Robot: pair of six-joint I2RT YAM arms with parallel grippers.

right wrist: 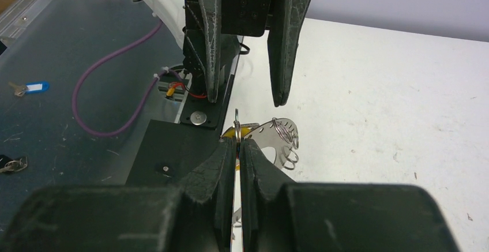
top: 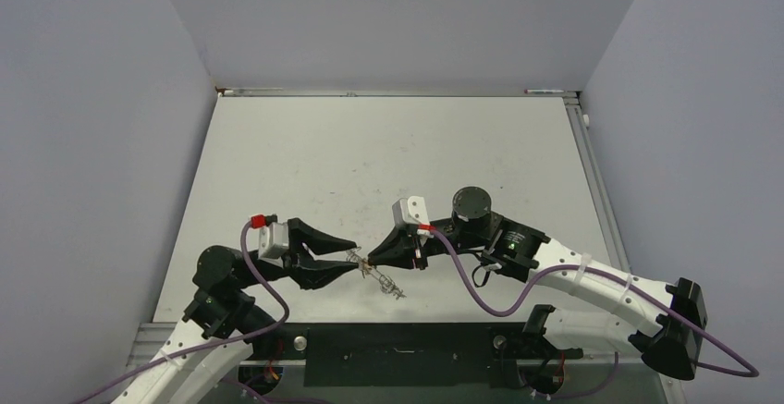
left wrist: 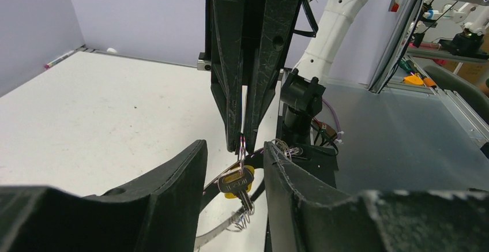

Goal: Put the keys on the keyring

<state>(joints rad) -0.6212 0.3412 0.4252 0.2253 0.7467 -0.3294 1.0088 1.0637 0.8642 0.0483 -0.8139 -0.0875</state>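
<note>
My right gripper [top: 372, 262] is shut on the keyring [right wrist: 237, 120], a thin wire loop seen edge-on between its fingertips [right wrist: 228, 148]. A silvery key with a dark-rimmed head [left wrist: 236, 181] hangs from the ring, and a yellow-headed key [left wrist: 249, 190] hangs behind it. My left gripper [top: 353, 258] is open. Its fingers [left wrist: 190, 165] stand on either side of the hanging keys without touching them. In the left wrist view the right gripper's tip [left wrist: 243, 139] comes down from above onto the ring. The bunch hangs well above the table [top: 388, 145] near its front edge.
A thin metal strip with small wire rings [right wrist: 281, 134] hangs with the keys. A key with a blue tag [right wrist: 32, 86] and another dark bunch [right wrist: 11, 163] lie on the dark bench in front of the table. Purple cables [top: 481, 298] loop near the arm bases.
</note>
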